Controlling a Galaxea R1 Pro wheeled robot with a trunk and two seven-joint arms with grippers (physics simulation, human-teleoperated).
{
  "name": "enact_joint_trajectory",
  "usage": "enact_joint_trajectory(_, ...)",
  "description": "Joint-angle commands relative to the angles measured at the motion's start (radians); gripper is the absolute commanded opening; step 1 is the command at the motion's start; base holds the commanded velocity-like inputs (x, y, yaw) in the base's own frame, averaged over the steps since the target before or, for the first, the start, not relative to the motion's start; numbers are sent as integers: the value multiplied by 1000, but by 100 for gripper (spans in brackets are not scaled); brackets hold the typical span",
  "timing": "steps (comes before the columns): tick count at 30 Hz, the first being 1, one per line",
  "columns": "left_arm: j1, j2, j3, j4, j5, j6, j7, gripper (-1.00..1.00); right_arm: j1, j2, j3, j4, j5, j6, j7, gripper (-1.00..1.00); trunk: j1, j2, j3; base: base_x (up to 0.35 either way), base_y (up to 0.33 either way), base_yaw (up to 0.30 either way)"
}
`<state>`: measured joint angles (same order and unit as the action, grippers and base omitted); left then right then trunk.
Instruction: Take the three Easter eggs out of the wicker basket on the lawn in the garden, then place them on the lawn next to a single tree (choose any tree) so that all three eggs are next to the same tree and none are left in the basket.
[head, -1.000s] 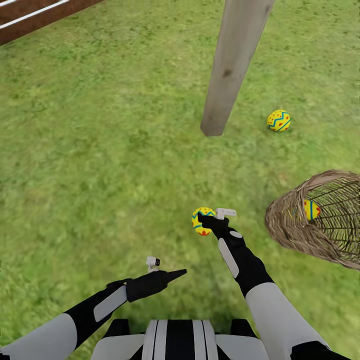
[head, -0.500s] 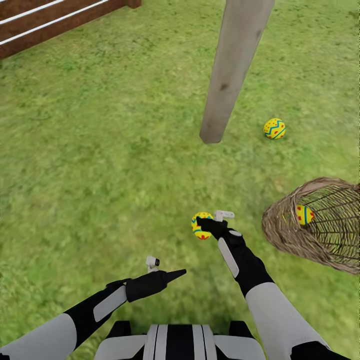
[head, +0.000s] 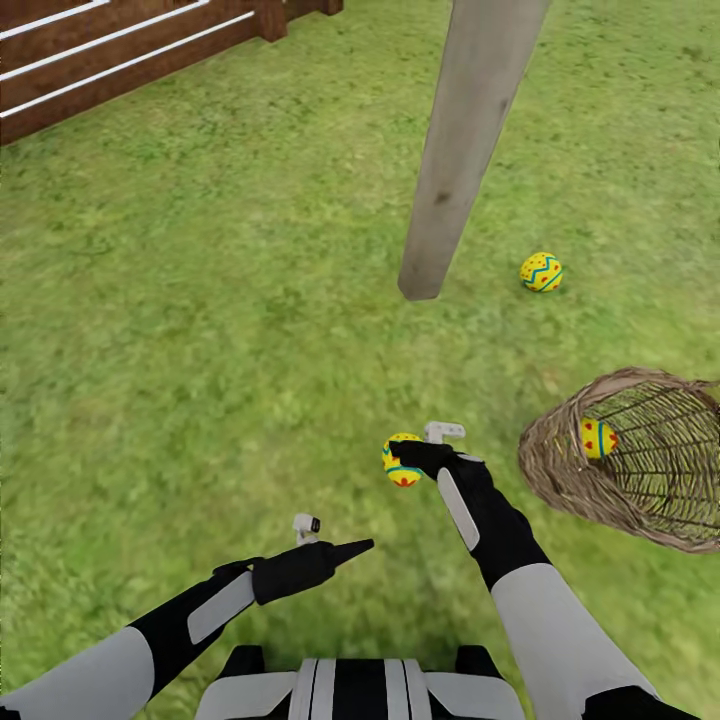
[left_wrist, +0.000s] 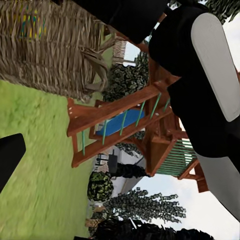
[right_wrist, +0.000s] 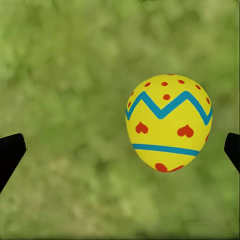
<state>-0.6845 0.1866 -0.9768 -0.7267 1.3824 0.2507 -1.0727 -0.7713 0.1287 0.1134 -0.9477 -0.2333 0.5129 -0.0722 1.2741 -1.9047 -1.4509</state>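
A yellow Easter egg (right_wrist: 169, 122) with a blue zigzag and red hearts lies between the wide-apart fingers of my open right gripper (right_wrist: 120, 150); neither fingertip touches it. In the head view that egg (head: 400, 465) sits at the right gripper (head: 408, 456) over the lawn (head: 200, 350), short of the tree (head: 455, 170). A second egg (head: 541, 271) rests on the grass right of the trunk's base. The wicker basket (head: 560, 470) stands upright at the right with a third egg (head: 597, 438) inside. My left gripper (head: 355, 546) hovers open and empty, low near my trunk.
A brown slat fence (head: 120, 60) runs along the far left. In the left wrist view the basket (left_wrist: 45, 50) is close by, with a wooden play frame and blue slide (left_wrist: 125, 122) beyond it. Open grass spreads left of the tree.
The whole head view has shifted: trunk base, lawn egg and basket slid down the picture and more fence shows. The right gripper dipped slightly with the egg beside it. The left arm is unchanged.
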Motion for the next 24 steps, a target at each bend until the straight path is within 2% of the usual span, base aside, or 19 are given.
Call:
enact_joint_trajectory(1,-1,1,-5,0,10,10,-2,100,0,-1,2,-1,-12,8,-8,100,-4,7,4,0,0,0)
enact_joint_trajectory(4,-1,2,-5,0,10,10,-2,100,0,-1,2,0,-14,61,-8,100,-15,28,19,0,0,0)
enact_joint_trajectory(5,-1,3,-5,0,10,10,-2,100,0,-1,1,-1,-16,117,-8,100,-19,35,23,0,0,0)
enact_joint_trajectory(8,-1,5,-5,0,10,10,-2,100,0,-3,0,-4,-16,192,-8,100,-31,56,38,0,0,0)
enact_joint_trajectory(13,-1,8,4,10,11,12,-2,100,0,-6,-4,7,-15,378,-7,100,-50,91,59,0,0,0)
enact_joint_trajectory(17,-1,9,24,42,11,61,-6,100,1,-6,-8,4,-16,435,-6,100,-65,119,73,0,0,0)
enact_joint_trajectory(18,-1,13,47,47,10,93,-6,100,1,-7,-9,3,-17,455,-6,100,-69,126,77,0,0,0)
enact_joint_trajectory(21,-1,25,89,58,7,130,-4,100,3,-7,-9,4,-17,475,-6,100,-81,147,86,0,0,0)
enact_joint_trajectory(24,-1,31,99,67,4,138,-5,100,5,-12,-9,2,-17,480,-5,100,-92,168,96,0,0,0)
